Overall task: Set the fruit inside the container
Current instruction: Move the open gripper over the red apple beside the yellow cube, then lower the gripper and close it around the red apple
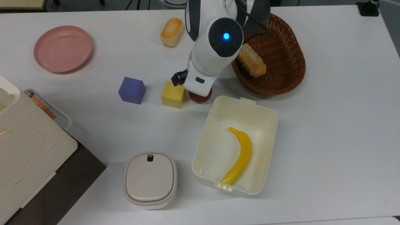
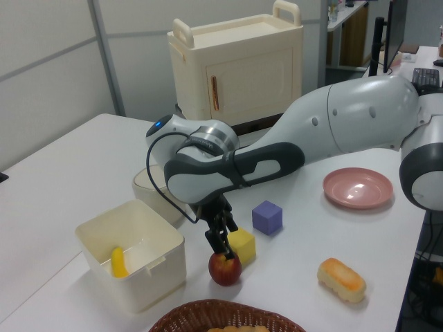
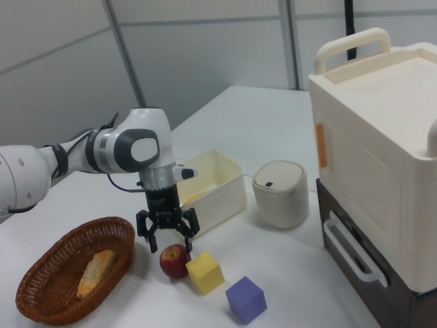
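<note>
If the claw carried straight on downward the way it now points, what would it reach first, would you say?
Most likely the apple: the open claw hangs just above it, with the yellow cube close beside.

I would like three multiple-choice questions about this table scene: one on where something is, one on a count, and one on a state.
1. Where does the banana lie?
A. in the white tub
B. in the wicker basket
C. on the pink plate

2. How many cubes stand on the table?
A. one
B. two
C. three

3. How is the gripper?
A. shut on the banana
B. resting in the basket
C. open, just above the apple

Answers:
1. A, the top view shows it on the tub's floor.
2. B, a purple cube and a yellow cube.
3. C, the right view shows the jaws spread over the apple.
</note>
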